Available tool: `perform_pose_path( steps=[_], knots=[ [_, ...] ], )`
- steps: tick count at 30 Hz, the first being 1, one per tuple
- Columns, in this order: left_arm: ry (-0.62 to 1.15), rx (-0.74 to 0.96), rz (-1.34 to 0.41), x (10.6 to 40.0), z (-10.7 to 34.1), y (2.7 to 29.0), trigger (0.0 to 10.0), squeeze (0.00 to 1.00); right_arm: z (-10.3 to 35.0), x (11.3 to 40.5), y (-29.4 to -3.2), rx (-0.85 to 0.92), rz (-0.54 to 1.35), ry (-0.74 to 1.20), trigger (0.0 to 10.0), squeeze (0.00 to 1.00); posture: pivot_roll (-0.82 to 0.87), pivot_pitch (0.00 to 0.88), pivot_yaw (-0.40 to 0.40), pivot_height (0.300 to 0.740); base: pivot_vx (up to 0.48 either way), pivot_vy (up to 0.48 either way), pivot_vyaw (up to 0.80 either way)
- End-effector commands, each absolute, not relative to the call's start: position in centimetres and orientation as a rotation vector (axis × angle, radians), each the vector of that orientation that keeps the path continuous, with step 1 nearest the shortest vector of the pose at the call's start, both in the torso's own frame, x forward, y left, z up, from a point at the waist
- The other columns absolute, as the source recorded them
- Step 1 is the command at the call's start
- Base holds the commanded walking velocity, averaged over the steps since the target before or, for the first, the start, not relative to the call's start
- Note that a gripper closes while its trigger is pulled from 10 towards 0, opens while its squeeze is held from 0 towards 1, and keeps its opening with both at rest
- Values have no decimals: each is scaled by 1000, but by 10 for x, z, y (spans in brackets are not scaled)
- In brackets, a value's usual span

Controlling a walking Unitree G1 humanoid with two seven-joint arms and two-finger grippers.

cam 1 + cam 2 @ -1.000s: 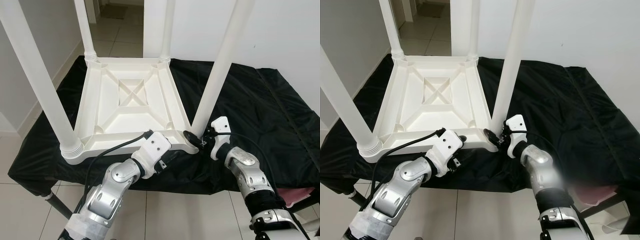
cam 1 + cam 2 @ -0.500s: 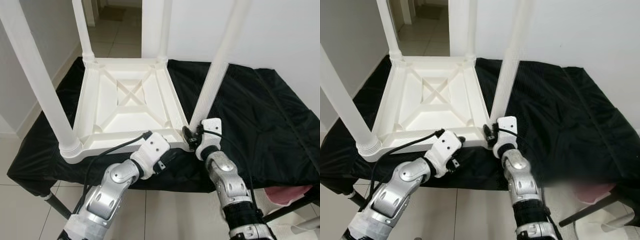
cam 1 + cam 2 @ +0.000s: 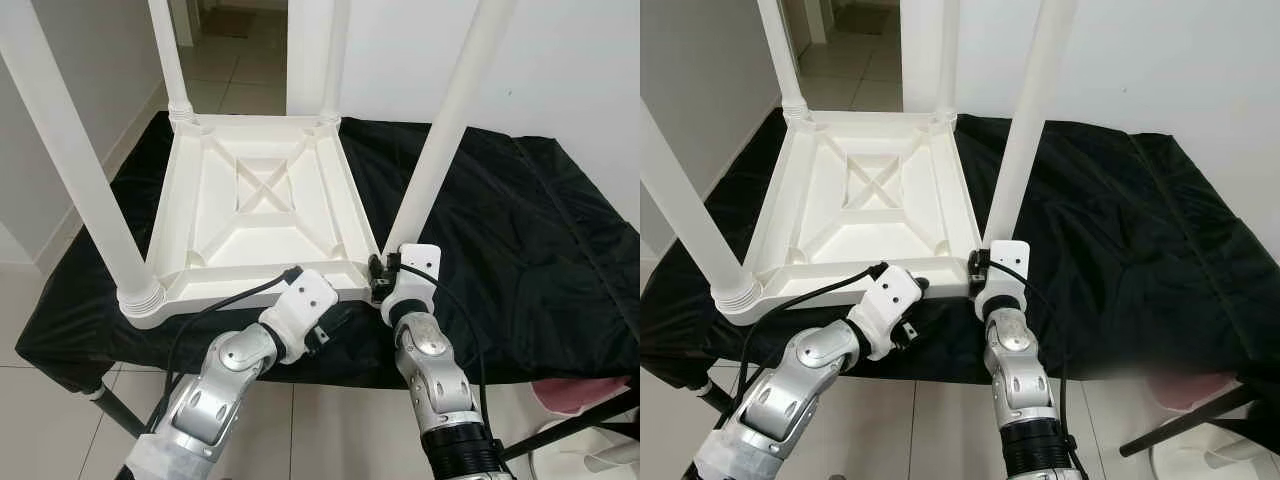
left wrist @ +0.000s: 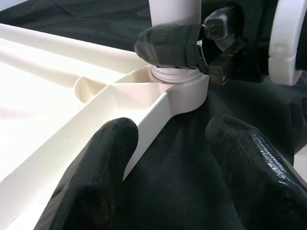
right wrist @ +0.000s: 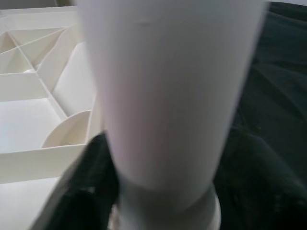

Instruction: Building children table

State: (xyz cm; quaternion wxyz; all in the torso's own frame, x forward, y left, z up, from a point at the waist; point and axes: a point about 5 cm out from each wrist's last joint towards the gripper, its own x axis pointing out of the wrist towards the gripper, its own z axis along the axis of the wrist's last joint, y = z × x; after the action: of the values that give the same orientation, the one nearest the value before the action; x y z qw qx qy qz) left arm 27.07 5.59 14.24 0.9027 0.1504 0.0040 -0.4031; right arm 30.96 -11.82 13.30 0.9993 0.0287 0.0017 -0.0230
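A white plastic table lies upside down on a black cloth, its ribbed underside facing up. All four legs stand in the corner sockets. Seen from the head camera, the table sits at about 11 o'clock from the two arms, and the leg now being worked on rises from its near right corner, toward 1 o'clock.

The right gripper is closed around the base of this leg, just above the threaded collar where it enters the socket. One black finger wraps across the front of the leg. In the right wrist view the leg looms close and blurred.

The left gripper straddles the table's near rim at about 7 o'clock from that socket. Its two fingers are spread wide, one over the white rim and one over the cloth, holding nothing.

The step in hand looks like seating or tightening the fourth leg. The next move probably calls for turning or pressing the leg home while the left gripper steadies the rim, so the light table does not slide on the cloth.
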Motion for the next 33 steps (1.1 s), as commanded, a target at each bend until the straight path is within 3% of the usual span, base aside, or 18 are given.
perform_pose_path(
  steps=[1, 9, 10, 12, 13, 28, 33],
  knots=[
    [6, 314, -826, 272, 144, 55, 10000, 0, 126, 307, -125, 62, -77, 39, 10000, 1000, 13, 54, -33, 740, 0, 0, 0],
    [6, 310, -828, 271, 144, 53, 10000, 0, 136, 311, -127, 95, -16, -12, 10000, 1000, 5, 56, -37, 740, 0, 0, 0],
    [6, 309, -828, 271, 144, 53, 10000, 0, 139, 313, -128, 103, 33, -23, 10000, 663, 5, 55, -38, 740, 0, 0, 0],
    [6, 309, -828, 271, 144, 53, 10000, 0, 139, 313, -128, 103, 33, -23, 10000, 663, 5, 55, -38, 740, 0, 0, 0],
    [6, 309, -828, 271, 143, 53, 10000, 0, 142, 314, -130, 95, 67, -37, 10000, 0, 4, 55, -40, 740, 0, 0, 0],
    [0, 308, -801, 273, 146, 59, 10000, 0, 140, 279, -132, 58, 166, -154, 10000, 0, 9, 59, -55, 740, 0, 0, 0],
    [-4, 349, -732, 289, 151, 81, 10000, 0, 130, 267, -136, 20, 218, -149, 10000, 0, -1, 61, -43, 740, 0, 0, 0]
  ],
)
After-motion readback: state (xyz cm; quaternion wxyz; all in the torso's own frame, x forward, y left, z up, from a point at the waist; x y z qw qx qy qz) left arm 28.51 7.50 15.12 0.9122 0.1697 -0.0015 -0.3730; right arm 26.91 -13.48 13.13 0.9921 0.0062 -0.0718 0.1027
